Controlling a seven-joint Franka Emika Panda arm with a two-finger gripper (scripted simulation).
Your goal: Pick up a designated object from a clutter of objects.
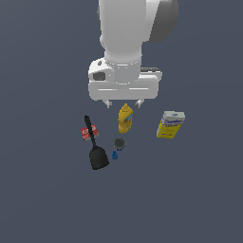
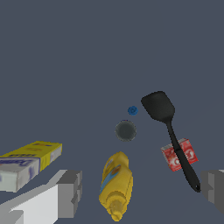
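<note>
The designated object is a tiny bright-blue item (image 1: 115,154) (image 2: 132,110) lying on the dark floor just beside the small grey can (image 1: 119,143) (image 2: 125,130). The rest of the clutter of objects lies around it: a black spatula (image 1: 97,151) (image 2: 168,127) resting across a small red packet (image 1: 88,132) (image 2: 178,155), a yellow mustard bottle (image 1: 125,118) (image 2: 115,184) and a yellow-and-white box (image 1: 170,124) (image 2: 28,164). My gripper (image 1: 124,103) (image 2: 142,190) hangs open above the mustard bottle, well short of the blue item, with nothing between its fingers (image 2: 70,192).
A flat dark grey floor (image 1: 199,190) surrounds the clutter on all sides. The spatula blade sits close to the blue item on one side, the can on another.
</note>
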